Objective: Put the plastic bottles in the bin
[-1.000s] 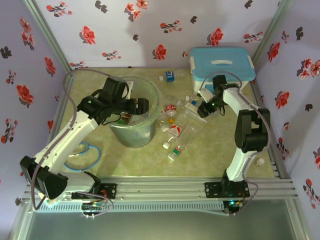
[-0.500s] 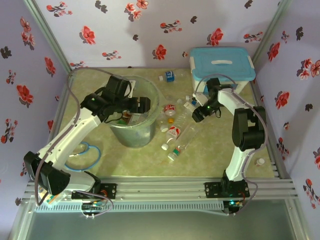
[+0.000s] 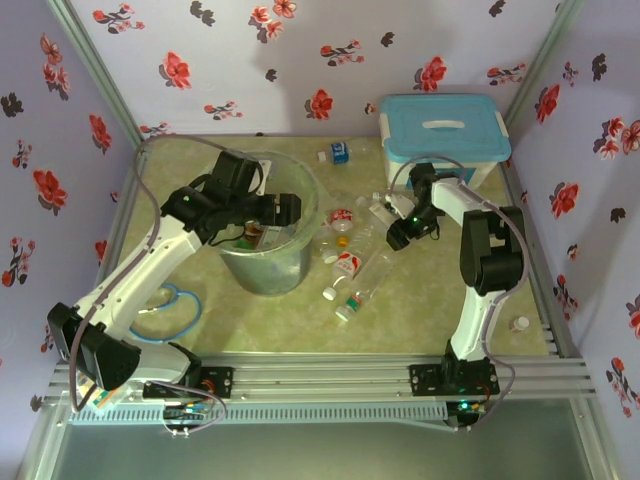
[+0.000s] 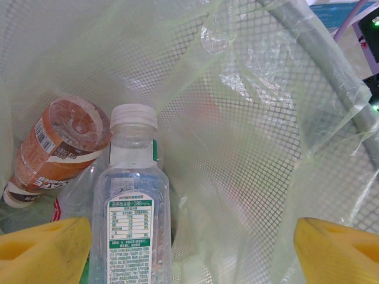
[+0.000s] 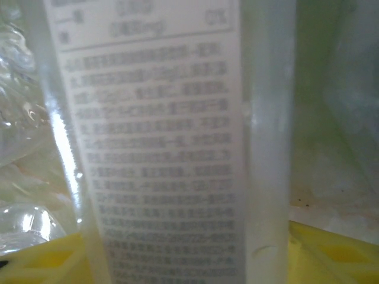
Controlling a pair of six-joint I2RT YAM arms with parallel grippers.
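Two arms outstretched — left gripper point(image 3: 287, 210) agape over bin point(image 3: 262, 272), right gripper point(image 3: 397, 238) astride bottle point(image 5: 177, 148) — grip unclear

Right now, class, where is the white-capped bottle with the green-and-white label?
In the left wrist view, the white-capped bottle sits inside the bin, lower left, beside a brown-labelled bottle.

White-capped bottle point(image 4: 133, 201) and brown bottle point(image 4: 56, 148) inside the bin point(image 4: 266, 118) — pincer point(image 4: 189, 248) spread wide.
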